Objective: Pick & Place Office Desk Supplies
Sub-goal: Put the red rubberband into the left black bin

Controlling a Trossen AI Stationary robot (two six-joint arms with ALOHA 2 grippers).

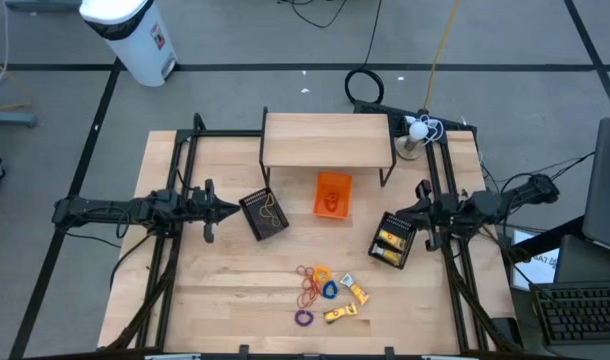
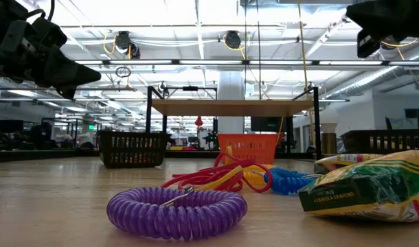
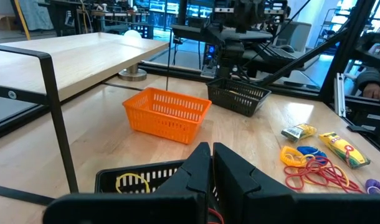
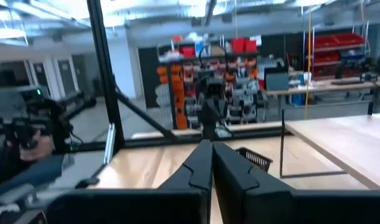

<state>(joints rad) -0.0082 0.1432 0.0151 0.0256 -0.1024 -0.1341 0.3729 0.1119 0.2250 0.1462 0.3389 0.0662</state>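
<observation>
The loose supplies lie on the table's near middle: orange-red rubber bands, a blue coil ring, a purple coil ring, and yellow crayon packs. My left gripper hovers shut at the left, beside a black basket that holds a yellow band. My right gripper hovers shut at the right, just above another black basket with yellow packs in it. Neither gripper touches anything.
An orange basket sits mid-table in front of a wooden shelf on black legs. A small lamp stands at the far right corner. Bare wood lies to the near left and near right of the loose items.
</observation>
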